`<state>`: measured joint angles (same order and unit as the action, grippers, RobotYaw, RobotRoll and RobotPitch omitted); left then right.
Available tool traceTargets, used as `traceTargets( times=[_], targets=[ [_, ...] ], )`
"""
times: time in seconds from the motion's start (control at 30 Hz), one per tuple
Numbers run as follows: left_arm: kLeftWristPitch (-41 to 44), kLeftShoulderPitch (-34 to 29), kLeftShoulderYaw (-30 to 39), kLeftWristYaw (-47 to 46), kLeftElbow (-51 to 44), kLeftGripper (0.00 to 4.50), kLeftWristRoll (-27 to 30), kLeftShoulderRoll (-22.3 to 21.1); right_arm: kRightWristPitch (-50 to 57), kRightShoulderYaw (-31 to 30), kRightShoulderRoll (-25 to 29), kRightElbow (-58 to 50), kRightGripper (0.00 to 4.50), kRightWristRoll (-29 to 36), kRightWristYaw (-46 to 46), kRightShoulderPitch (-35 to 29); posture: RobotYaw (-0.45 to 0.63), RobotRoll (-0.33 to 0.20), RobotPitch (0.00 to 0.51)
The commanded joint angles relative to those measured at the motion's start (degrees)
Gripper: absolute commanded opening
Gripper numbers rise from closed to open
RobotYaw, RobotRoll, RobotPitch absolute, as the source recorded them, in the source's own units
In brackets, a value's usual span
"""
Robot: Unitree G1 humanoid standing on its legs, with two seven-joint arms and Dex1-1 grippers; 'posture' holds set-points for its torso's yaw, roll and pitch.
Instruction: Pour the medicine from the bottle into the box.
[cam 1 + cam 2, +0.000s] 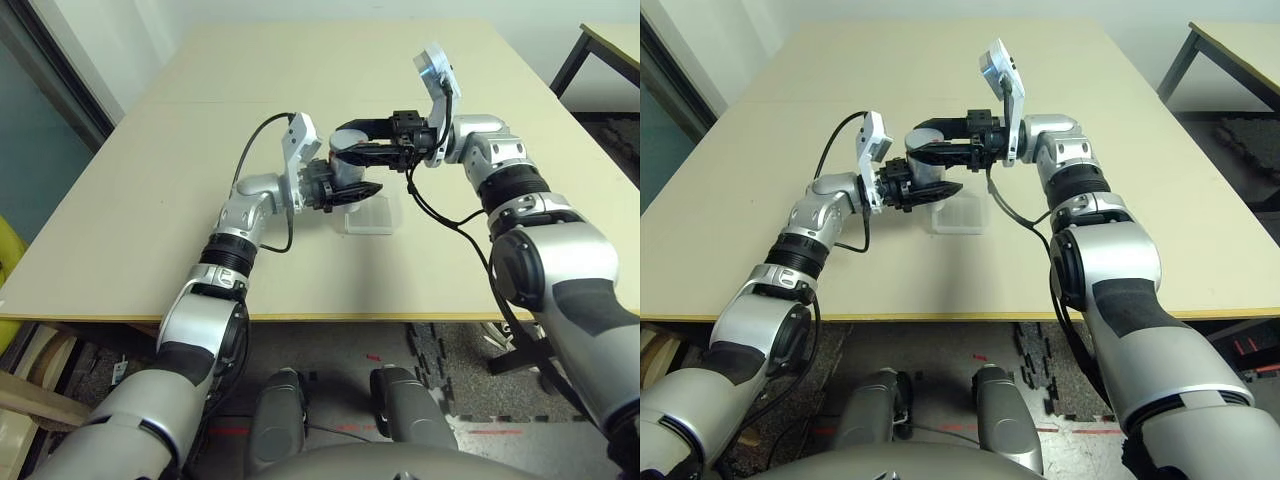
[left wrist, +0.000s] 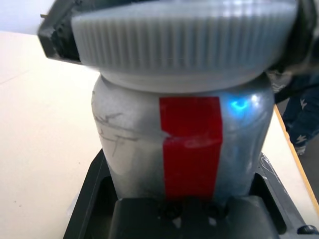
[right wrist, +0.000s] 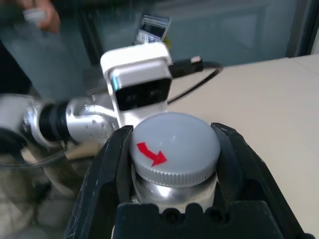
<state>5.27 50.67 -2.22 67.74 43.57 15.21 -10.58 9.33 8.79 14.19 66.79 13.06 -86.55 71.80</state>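
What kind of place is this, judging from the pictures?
Probably a lab or workshop room, not a home: a plain beige table with a second table beside it, dark foam floor mats underneath, and a person in the background.

The bottle stands upright, a silver-grey cylinder with a red strip down its side, scratch marks beside it, body clamped between the left pincer's fingers. Its ribbed grey cap is on, a red arrow on top, pinched from both sides by the right pincer. The box, a shallow clear square tray, lies flat on the table just below and beyond the left pincer's tips. No pills can be made out.
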Motion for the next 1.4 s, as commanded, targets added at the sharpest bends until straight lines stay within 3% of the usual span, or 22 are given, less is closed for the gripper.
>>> traceTargets(
  times=[0.03, 0.27, 0.9, 1.17, 1.4],
  targets=[
    [0.05, -0.72, -0.79, 0.51, -0.44, 2.67, -0.62, -0.02, 4.43, 4.34, 0.94, -0.27, 2.58, 4.43, 3.50, 2.80, -0.16, 0.000, 0.066],
    [-0.06, -0.71, -0.35, -0.01, -0.14, 2.67, -0.47, -0.17, 7.92, 9.52, 1.93, 0.00, 2.58, 8.49, 12.46, 3.67, -0.16, 0.000, 0.066],
    [-1.22, -0.64, 3.40, -4.96, 1.51, 2.67, -0.27, -2.71, 0.83, 4.23, 13.26, 1.43, 2.58, -4.35, 46.47, -9.68, -0.15, 0.000, 0.055],
    [-2.36, -0.61, 3.76, -6.56, 2.58, 2.67, -0.34, -2.41, -1.31, 4.28, 14.41, 1.43, 2.58, -5.33, 54.29, -13.08, -0.16, 0.000, 0.046],
    [-3.24, 0.10, 4.07, -7.21, 4.07, 2.67, -0.35, -2.64, -0.74, 3.57, 14.11, 2.73, 2.58, -6.16, 55.07, -14.94, -0.16, 0.000, 0.045]
  ],
)
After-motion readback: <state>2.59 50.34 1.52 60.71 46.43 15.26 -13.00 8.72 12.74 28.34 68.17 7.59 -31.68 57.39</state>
